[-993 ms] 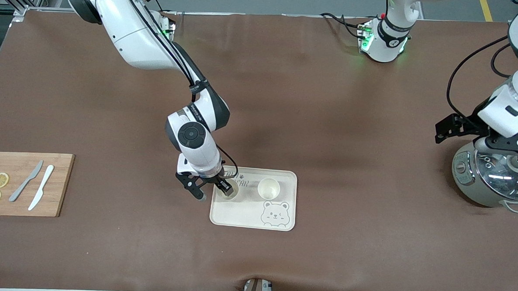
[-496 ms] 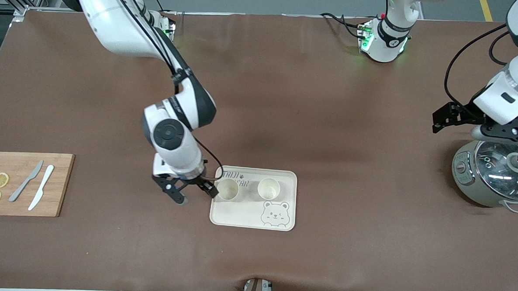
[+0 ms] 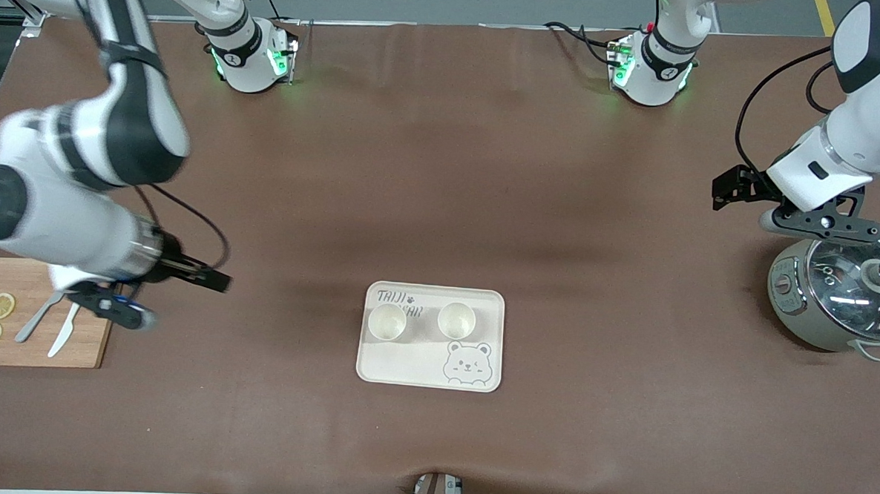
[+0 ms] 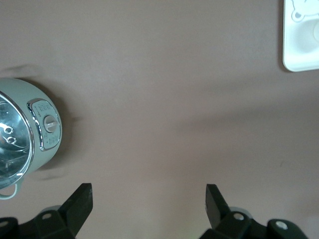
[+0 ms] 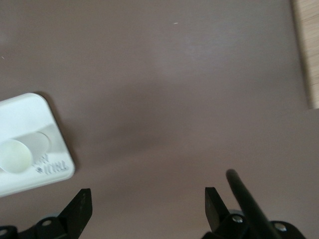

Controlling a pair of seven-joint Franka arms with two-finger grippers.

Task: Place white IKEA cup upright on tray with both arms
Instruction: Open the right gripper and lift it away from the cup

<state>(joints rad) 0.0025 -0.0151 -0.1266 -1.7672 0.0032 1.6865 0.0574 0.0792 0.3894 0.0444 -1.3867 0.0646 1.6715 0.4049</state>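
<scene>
The cream tray [image 3: 405, 366] with grey lettering and a bear face lies at the table's middle. Two white cups stand upright on it side by side, one [image 3: 387, 323] toward the right arm's end, one [image 3: 457, 320] toward the left arm's end. My right gripper [image 3: 114, 308] is open and empty, over the cutting board's edge, well apart from the tray. Its wrist view [image 5: 147, 199] shows the tray's corner [image 5: 22, 112] with one cup [image 5: 15, 155]. My left gripper [image 3: 820, 223] is open and empty beside the rice cooker. Its wrist view [image 4: 148, 196] shows bare table and a tray corner [image 4: 299, 50].
A wooden cutting board [image 3: 34, 281] with two knives and lemon slices lies at the right arm's end of the table; its edge shows in the right wrist view [image 5: 306, 50]. A grey-green rice cooker [image 3: 835, 294] stands at the left arm's end and shows in the left wrist view [image 4: 30, 129].
My right gripper has let go of the cup at the tray's end and swung away to the cutting board. My left gripper has moved off the rice cooker toward the bases.
</scene>
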